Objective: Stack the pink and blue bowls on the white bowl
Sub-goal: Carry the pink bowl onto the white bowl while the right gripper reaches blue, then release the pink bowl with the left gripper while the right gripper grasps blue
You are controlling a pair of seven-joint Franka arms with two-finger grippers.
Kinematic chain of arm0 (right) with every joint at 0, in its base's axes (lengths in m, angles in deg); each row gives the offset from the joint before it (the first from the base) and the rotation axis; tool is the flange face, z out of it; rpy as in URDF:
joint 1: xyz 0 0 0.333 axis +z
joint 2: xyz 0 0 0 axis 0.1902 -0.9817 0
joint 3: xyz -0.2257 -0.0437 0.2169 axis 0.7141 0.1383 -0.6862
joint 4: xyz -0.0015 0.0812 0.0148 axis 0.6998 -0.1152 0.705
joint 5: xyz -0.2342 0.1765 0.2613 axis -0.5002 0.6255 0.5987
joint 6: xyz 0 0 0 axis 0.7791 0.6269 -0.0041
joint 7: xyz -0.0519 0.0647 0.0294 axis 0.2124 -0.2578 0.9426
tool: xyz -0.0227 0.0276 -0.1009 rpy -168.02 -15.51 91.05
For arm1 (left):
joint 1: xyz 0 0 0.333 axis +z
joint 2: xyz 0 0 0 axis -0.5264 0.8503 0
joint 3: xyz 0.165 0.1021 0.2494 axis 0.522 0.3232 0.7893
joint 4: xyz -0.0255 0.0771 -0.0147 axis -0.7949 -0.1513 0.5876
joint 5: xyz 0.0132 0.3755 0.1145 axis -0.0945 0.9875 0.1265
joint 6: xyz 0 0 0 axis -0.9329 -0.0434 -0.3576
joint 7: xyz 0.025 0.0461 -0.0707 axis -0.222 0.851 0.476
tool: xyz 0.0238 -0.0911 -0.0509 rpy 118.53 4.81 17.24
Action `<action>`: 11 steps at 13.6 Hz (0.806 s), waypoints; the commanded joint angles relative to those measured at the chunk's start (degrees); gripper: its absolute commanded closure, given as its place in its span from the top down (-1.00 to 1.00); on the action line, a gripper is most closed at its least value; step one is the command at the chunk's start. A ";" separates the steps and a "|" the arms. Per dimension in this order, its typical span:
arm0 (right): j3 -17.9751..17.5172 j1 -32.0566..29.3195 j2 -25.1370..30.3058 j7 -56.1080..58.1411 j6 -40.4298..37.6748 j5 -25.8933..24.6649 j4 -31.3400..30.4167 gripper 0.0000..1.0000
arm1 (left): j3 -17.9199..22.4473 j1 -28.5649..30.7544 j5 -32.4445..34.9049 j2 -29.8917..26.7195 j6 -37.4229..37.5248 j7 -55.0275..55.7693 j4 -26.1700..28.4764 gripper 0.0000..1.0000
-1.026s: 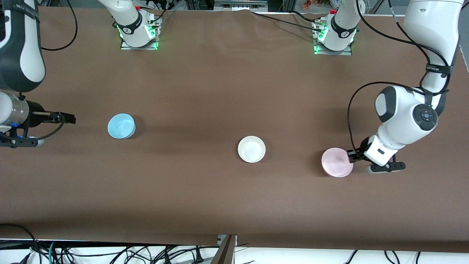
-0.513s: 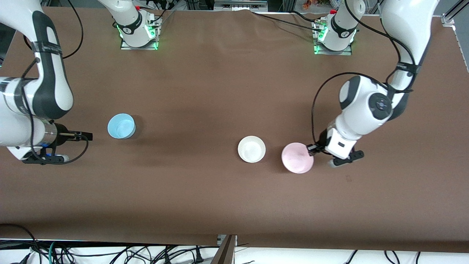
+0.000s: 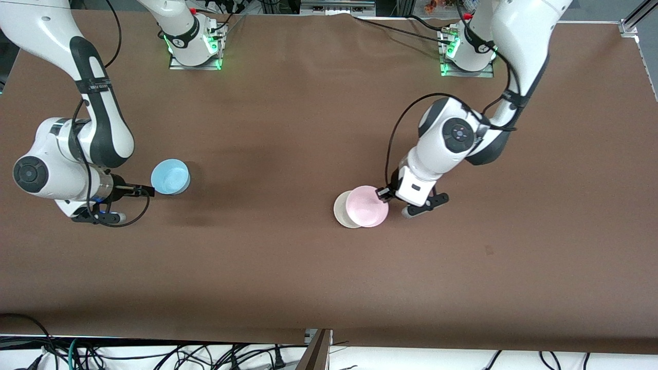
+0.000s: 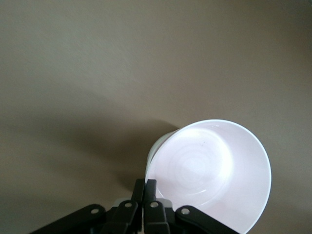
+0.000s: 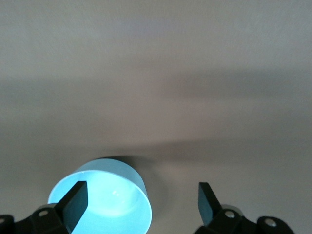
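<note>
Open table (image 3: 308, 128) — bowls well apart

Pink bowl (image 3: 366, 206) over white bowl (image 3: 340, 210)

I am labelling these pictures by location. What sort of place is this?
Probably a robotics lab: two robot arms bolted to a brown-covered table, loose cables along its edge, and only plastic bowls laid out.

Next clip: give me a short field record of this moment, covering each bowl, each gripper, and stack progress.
pink bowl: held by its rim, over the white bowl, overlapping it, not centred
white bowl: on the table, partly covered
blue bowl: on the table toward the right arm's end, untouched
left gripper: jaws shut on pink bowl rim
right gripper: jaws open, beside the blue bowl
stack progress: no bowl released yet
</note>
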 commanded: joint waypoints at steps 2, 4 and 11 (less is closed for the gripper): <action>-0.43 -1.15 2.27 0.45 2.31 2.25 -5.56 1.00 | 0.77 -1.87 5.80 3.12 -3.90 7.35 -1.30 -1.00; -0.43 -1.41 2.89 1.84 4.58 4.80 -8.54 1.00 | 0.77 -1.87 6.08 3.29 -3.99 7.63 -1.30 -1.00; -0.07 -2.47 2.89 7.99 8.73 8.58 -13.13 0.99 | 0.77 -3.18 6.08 4.26 -3.99 8.50 -1.30 -1.00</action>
